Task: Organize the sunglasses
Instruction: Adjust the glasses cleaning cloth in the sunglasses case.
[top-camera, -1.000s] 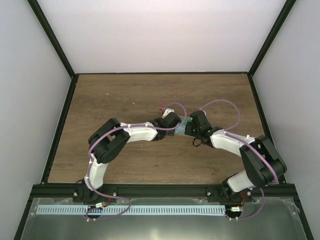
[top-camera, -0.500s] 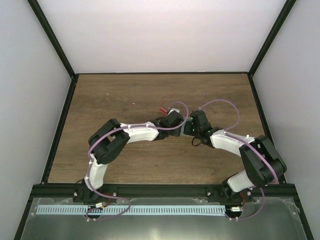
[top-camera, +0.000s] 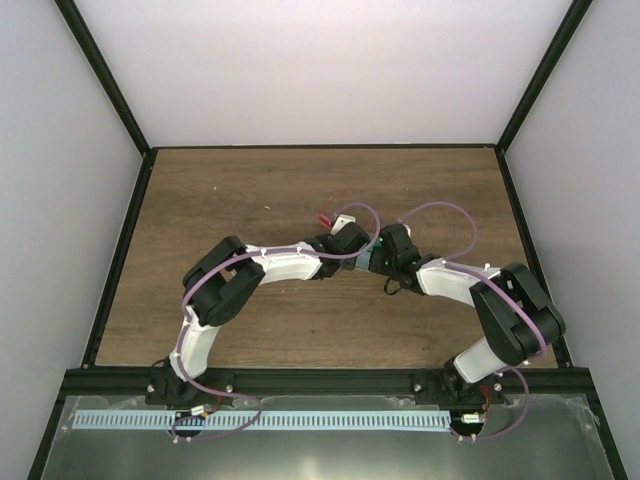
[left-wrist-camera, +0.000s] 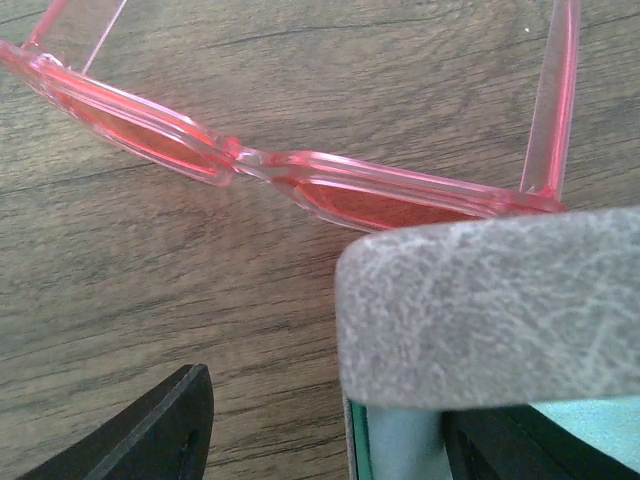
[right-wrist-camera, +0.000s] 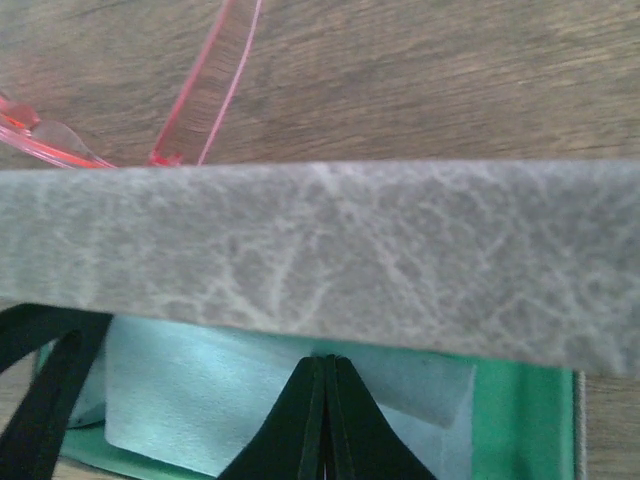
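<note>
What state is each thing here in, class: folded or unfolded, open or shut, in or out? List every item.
sunglasses: arms unfolded, lying on the table outside the case
grey case: open, lid raised, green lining showing
pale blue cloth: lying inside the case
left gripper: open, at the case's end
right gripper: shut, over the cloth
</note>
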